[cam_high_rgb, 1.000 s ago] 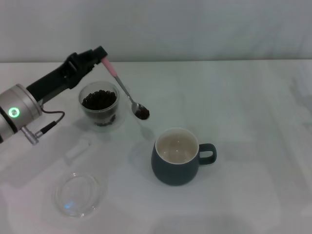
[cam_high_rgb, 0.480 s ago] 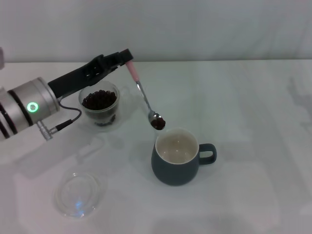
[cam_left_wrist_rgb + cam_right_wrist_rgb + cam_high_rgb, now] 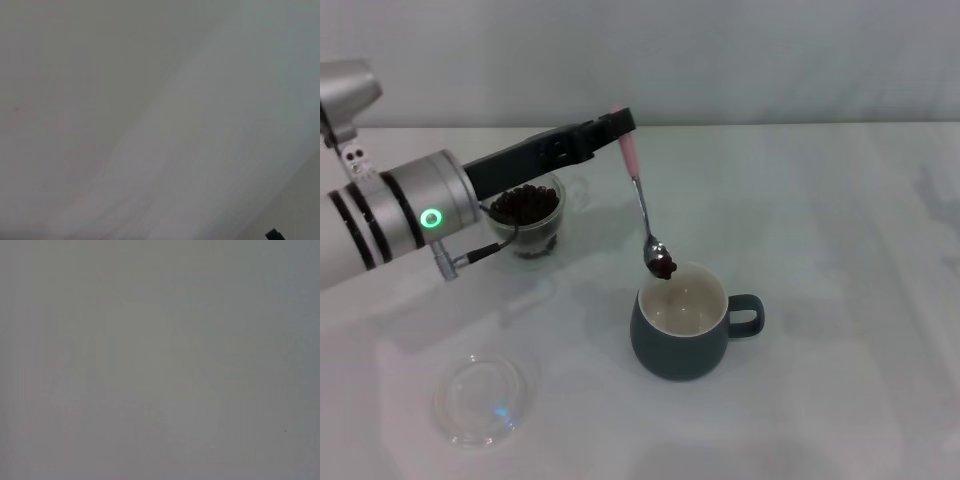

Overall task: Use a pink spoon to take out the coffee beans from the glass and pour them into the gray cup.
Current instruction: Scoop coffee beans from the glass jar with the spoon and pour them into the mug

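I have the left gripper (image 3: 623, 127) with its fingers clamped on the pink spoon (image 3: 641, 203) handle, bowl hanging below them with coffee beans (image 3: 664, 266) just over the gray cup (image 3: 685, 325) rim, placed so tipping drops them inside. The glass (image 3: 527, 215) sits behind under my arm.

The table's (image 3: 840, 300) right half lies open. Towards the left edge, the glass (image 3: 527, 222) and a clear dish (image 3: 480, 400) stand in the way — the gray cup (image 3: 686, 322) blocks the middle, the pink spoon (image 3: 642, 205) hanging over its rim.
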You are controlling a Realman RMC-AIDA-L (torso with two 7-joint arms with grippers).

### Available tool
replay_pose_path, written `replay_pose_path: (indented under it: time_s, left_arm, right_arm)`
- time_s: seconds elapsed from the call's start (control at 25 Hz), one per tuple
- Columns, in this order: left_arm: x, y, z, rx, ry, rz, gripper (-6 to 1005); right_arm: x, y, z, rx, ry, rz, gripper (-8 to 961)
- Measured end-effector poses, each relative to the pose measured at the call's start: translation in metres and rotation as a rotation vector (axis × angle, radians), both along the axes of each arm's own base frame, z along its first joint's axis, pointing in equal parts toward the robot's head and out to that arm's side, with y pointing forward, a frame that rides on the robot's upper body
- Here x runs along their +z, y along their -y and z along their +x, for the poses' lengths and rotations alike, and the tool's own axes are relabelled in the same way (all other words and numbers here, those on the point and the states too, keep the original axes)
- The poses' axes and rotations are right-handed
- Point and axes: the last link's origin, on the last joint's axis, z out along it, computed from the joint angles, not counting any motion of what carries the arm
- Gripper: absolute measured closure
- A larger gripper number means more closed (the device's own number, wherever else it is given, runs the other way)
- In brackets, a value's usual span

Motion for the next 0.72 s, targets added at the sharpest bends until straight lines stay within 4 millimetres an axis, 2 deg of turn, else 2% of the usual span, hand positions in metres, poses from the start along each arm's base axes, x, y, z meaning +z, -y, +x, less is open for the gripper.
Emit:
replay_pose_path:
  time_s: [0.36,0.72]
  left_arm:
    - [-0.023,-0.003,0.026,-0.134,-0.142,-0.051,863]
    - [-0.026,-0.003,0.033,-0.183,-0.167,-0.046,863]
  right_arm:
    - [-0.002,0.005,0.005,-0.017,0.006,-0.014,78]
    - [-0.002,0.015,0.013,-0.039,0.0,-0.009,78]
